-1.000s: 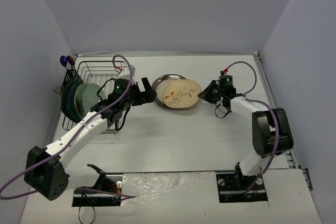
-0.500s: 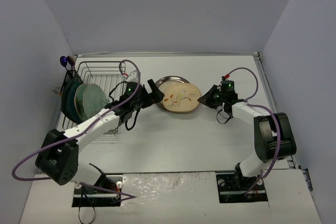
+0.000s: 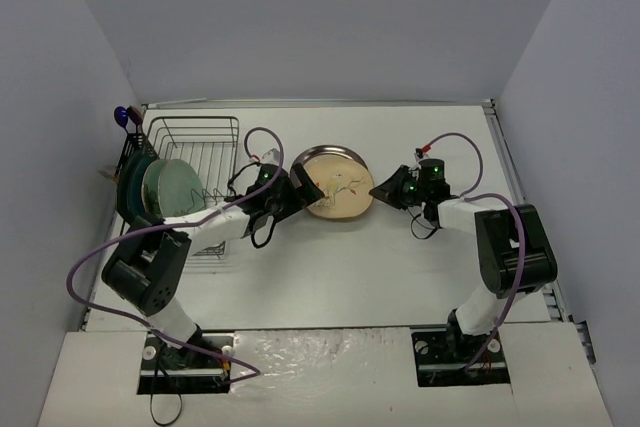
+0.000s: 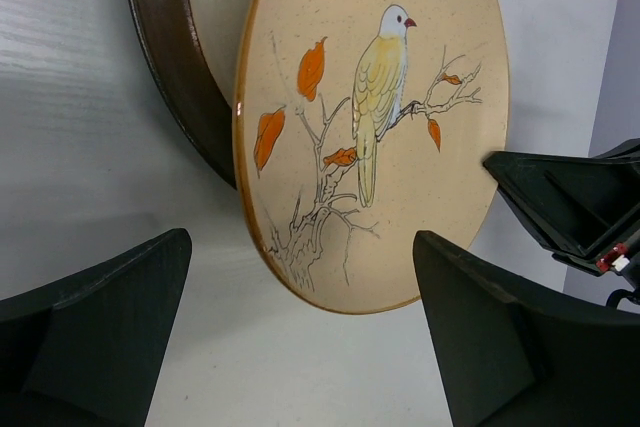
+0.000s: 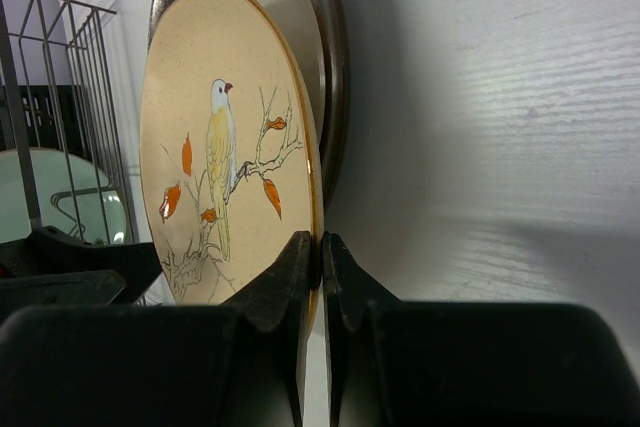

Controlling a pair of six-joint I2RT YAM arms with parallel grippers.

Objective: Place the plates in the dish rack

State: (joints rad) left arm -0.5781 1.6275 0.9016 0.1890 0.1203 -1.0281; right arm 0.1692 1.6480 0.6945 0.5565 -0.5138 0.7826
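Cream floral plate (image 4: 400, 197), round, speckled, glossy

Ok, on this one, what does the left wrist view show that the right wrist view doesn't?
Only the left wrist view: the left tool open and facing the cream bird plate, with the right tool seen from outside at the plate's far edge.

Only the right wrist view: the right tool pinched on the plate's rim, plus the dish rack with a pale mint plate in it.

Both: the bird plate overlapping the brown-rimmed plate, and the white table.
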